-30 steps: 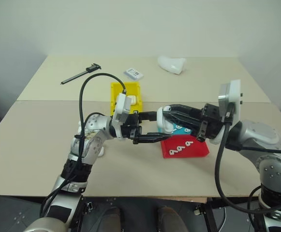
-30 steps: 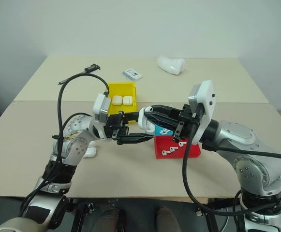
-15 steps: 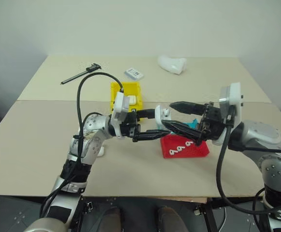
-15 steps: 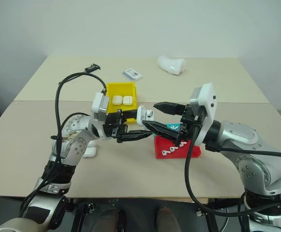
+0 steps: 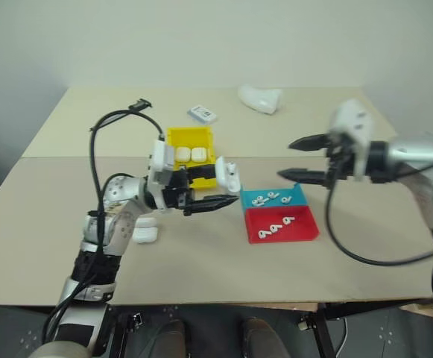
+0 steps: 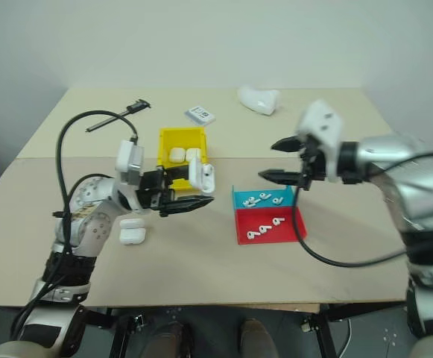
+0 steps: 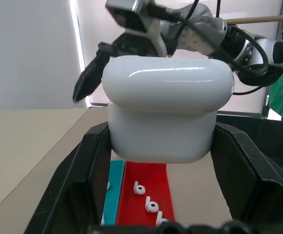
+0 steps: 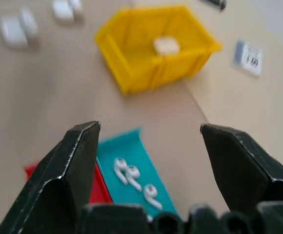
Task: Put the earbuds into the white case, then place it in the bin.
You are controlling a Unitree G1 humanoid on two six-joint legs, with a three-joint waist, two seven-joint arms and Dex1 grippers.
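The right gripper (image 6: 282,159) has let go of the white case (image 5: 229,176) and swung away, jaws wide apart above the blue tray (image 5: 273,198). The left gripper (image 5: 205,188) stays clamped on the case beside the bin (image 5: 173,137), so more earbuds (image 6: 264,198) probably come next

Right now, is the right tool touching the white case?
Apart. The left eye view shows the right tool open, with bare table between it and the white case.

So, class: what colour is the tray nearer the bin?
Blue tray, a turquoise shade, clearest in the right eye view.
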